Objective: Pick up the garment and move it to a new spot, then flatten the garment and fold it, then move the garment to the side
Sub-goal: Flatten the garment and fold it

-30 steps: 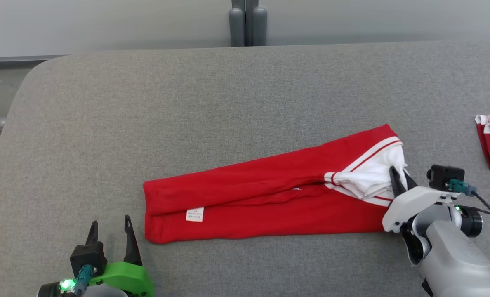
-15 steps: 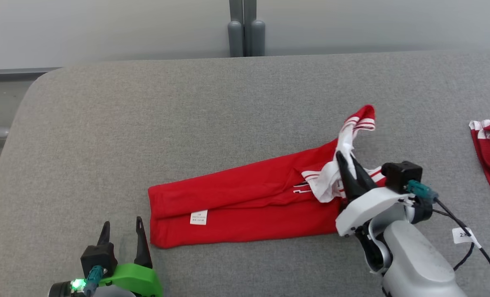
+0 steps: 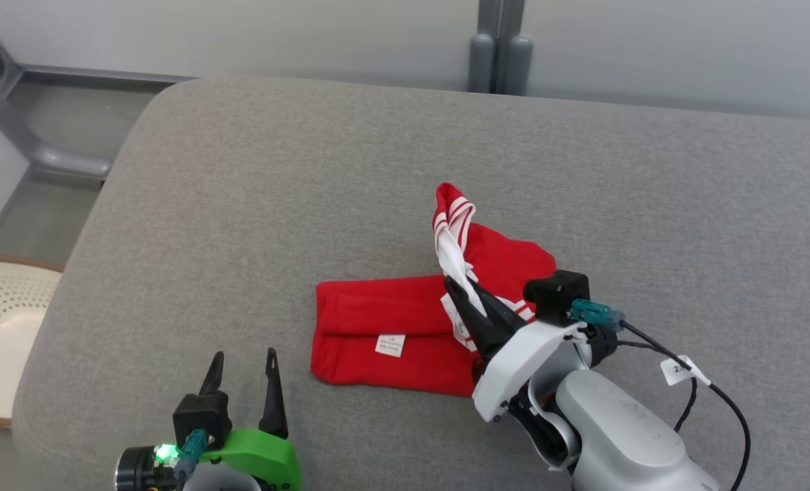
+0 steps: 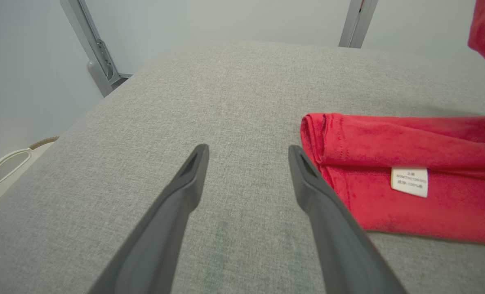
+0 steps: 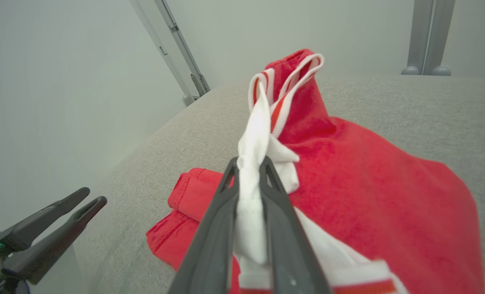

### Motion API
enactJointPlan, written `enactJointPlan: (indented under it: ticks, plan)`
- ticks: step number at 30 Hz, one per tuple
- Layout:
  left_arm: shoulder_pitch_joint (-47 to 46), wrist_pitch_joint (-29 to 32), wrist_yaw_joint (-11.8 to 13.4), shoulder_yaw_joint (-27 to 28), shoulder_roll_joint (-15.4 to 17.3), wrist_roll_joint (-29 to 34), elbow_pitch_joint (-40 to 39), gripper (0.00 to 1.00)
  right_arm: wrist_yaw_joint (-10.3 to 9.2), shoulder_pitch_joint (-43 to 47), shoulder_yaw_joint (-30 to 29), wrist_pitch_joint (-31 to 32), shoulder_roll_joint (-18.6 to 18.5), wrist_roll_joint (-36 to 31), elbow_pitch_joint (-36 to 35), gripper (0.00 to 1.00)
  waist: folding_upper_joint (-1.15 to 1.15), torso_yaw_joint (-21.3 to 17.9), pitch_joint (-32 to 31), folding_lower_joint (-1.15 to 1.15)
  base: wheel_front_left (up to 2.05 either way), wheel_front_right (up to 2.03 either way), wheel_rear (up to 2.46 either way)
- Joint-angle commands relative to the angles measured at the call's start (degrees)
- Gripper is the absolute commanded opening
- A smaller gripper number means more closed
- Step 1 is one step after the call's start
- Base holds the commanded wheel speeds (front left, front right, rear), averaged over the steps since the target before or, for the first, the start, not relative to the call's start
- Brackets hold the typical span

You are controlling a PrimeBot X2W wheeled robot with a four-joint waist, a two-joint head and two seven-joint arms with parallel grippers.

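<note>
**Item 1, garment** (image 3: pixel 378 320): red with white lining, lying on the grey padded surface (image 3: pixel 241 204).
- Right claw (image 3: pixel 458 285): 2 fingers clamped on the white striped end, which is raised above the red body.
- Change: that end has travelled from the far right toward the labelled hem, so the cloth beneath the claw now lies doubled.
- Judgement: the fold is under way; the end is not yet laid down or released.
- Left claw (image 3: pixel 244 354): fingers apart, holding nothing, just beside the labelled hem.

**Item 2, container**: 1 cream perforated basket (image 3: pixel 3 320), well left of the left claw and off the surface. Its contents cannot be told.
</note>
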Motion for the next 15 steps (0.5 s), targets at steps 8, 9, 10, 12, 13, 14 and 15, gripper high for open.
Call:
enactJointPlan:
  ticks: [8,9,10,12,13,14,15]
  plan:
    - [-0.9,0.0,0.7,-3.0,0.2,-1.4,-0.3,1.00,-0.02,-3.4,4.1,-0.5,0.2,3.3,5.3,0.00,0.00,11.8,1.9,0.00,0.00,0.00,0.00]
    - [-0.8,0.0,0.7,-3.3,0.2,-1.5,-0.3,1.00,-0.02,-3.7,4.3,-0.7,0.2,3.4,5.9,0.00,0.00,12.3,2.0,0.00,0.00,0.00,0.00]
    - [-0.9,0.0,0.7,-3.5,0.1,-1.5,-0.3,1.00,-0.02,-4.1,4.7,-1.0,0.2,3.8,6.4,0.00,0.00,12.7,2.2,0.00,0.00,0.00,0.00]
    - [-1.0,0.0,0.8,-3.9,0.1,-1.8,-0.4,1.00,-0.02,-4.9,5.3,-1.6,0.2,4.6,7.6,0.00,0.00,13.3,2.5,0.00,0.00,0.00,0.00]
    - [-1.1,0.0,1.0,-4.0,0.1,-1.9,-0.5,1.00,-0.02,-5.4,5.5,-1.9,0.2,4.9,8.3,0.00,0.00,13.5,2.7,0.00,0.00,0.00,0.00]
    - [-1.2,0.0,1.1,-4.2,0.1,-2.0,-0.5,1.00,-0.02,-5.8,5.3,-2.3,0.2,5.3,9.1,0.21,0.00,13.6,2.8,0.00,0.00,0.00,0.00]
    - [-1.3,0.0,1.1,-4.3,0.1,-2.1,-0.5,1.00,-0.02,-6.0,5.3,-2.5,0.2,5.7,9.3,0.45,0.00,13.6,2.9,0.00,0.00,0.00,0.00]
